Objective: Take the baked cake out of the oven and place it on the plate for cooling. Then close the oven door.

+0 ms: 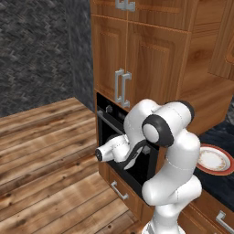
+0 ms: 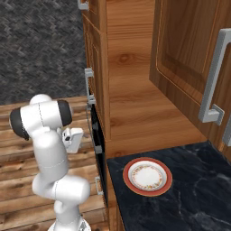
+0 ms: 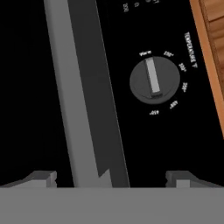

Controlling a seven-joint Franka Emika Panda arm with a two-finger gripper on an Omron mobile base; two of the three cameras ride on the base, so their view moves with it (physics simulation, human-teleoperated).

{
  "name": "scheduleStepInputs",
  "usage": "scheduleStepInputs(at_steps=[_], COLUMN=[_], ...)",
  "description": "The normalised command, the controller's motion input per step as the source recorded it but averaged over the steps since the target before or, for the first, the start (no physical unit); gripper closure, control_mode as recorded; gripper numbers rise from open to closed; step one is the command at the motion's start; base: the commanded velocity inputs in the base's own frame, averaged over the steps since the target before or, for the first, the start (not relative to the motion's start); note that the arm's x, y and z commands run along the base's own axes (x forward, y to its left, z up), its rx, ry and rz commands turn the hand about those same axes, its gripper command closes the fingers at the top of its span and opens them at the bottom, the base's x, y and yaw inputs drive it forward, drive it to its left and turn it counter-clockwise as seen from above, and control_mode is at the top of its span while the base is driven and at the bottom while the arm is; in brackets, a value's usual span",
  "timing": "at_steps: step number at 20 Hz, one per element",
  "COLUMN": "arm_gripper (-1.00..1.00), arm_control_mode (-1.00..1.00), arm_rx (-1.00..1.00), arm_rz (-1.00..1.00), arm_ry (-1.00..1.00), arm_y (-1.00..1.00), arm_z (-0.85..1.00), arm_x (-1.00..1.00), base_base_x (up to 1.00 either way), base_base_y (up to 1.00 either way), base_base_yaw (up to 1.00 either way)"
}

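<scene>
The black oven [image 1: 109, 122] sits in the wooden cabinet wall with its oven door [image 3: 26, 109] shut. The door's long grey bar handle [image 3: 76, 96] runs between my fingertips in the hand view. My gripper [image 3: 111, 178] is open, with one fingertip on each side of the bar and neither touching it. A round temperature knob [image 3: 154, 81] lies just beside the handle. The plate [image 2: 147, 176], red-orange rimmed with a cream centre, rests bare on the dark counter to the right of the oven [image 2: 95, 131]. The same plate [image 1: 212, 159] shows behind my arm. The cake is out of view.
Wooden cabinet doors with silver handles [image 1: 121, 87] stand above the oven, and a drawer [image 1: 119, 191] lies below it. An upper cabinet [image 2: 194, 54] hangs over the black marble counter [image 2: 198, 189]. Plank floor [image 1: 45, 160] spreads out to the left.
</scene>
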Motion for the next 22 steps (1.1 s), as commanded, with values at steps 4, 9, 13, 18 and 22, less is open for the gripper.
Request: scheduleStepInputs(at_steps=[4, 9, 13, 18, 22], arm_gripper=[-1.00, -1.00, -1.00, -1.00, -1.00], arm_control_mode=[-1.00, -1.00, -1.00, -1.00, -1.00], arm_rx=[0.00, 0.00, 0.00, 0.00, 0.00], arm_rz=[0.00, 0.00, 0.00, 0.00, 0.00], arm_ry=[-0.03, -0.01, 0.00, 0.00, 0.00], arm_y=[-0.25, -0.19, -0.04, 0.00, 0.00], arm_z=[-0.02, -0.12, -0.25, -0.27, -0.26], arm_x=[0.19, 0.19, 0.13, 0.09, 0.15], base_base_x=[0.00, 0.00, 0.00, 0.00, 0.00], base_base_y=[0.00, 0.00, 0.00, 0.00, 0.00], base_base_yaw=[0.00, 0.00, 0.00, 0.00, 0.00])
